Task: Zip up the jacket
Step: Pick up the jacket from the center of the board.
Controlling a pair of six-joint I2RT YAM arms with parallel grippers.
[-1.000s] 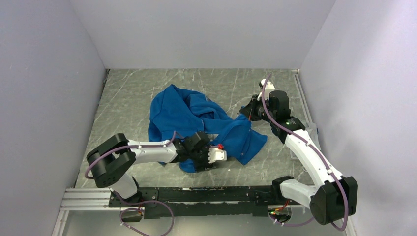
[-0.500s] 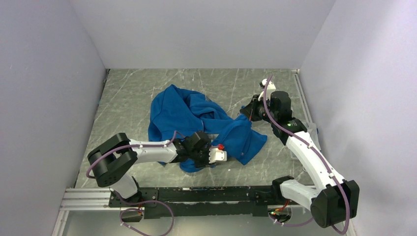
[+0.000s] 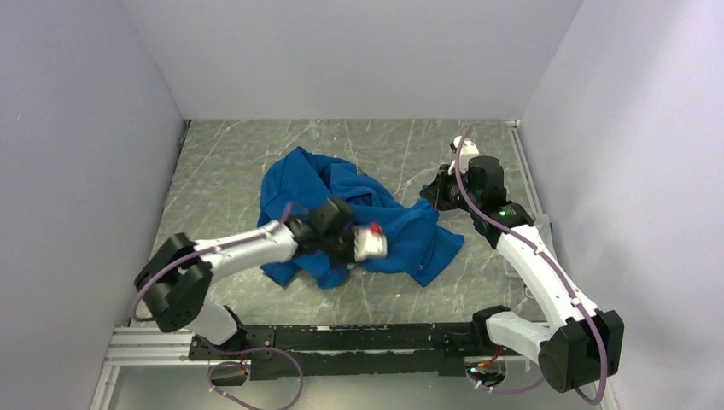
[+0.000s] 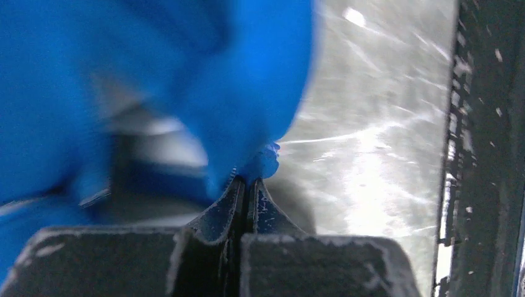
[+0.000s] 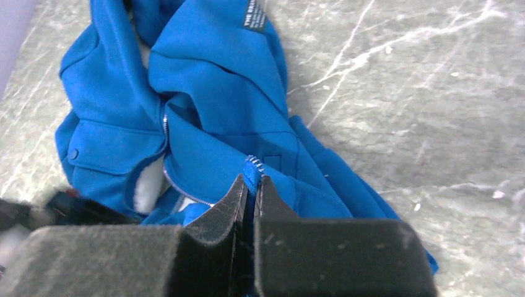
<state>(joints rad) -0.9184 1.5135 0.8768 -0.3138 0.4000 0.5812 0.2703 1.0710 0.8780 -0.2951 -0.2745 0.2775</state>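
Blue soft fleece, the jacket (image 3: 341,201) lies bunched in a heap on the grey marbled counter (image 3: 230,162). At the jacket's near side the left jaws pinch only a tiny tip of cloth; at its right side the right jaws pinch an edge by the zipper (image 5: 166,133). That tiny tip could slip out if tugged. Twisted folds, with fluffy white lining (image 5: 148,182) showing, may snag the zipper's little teeth.
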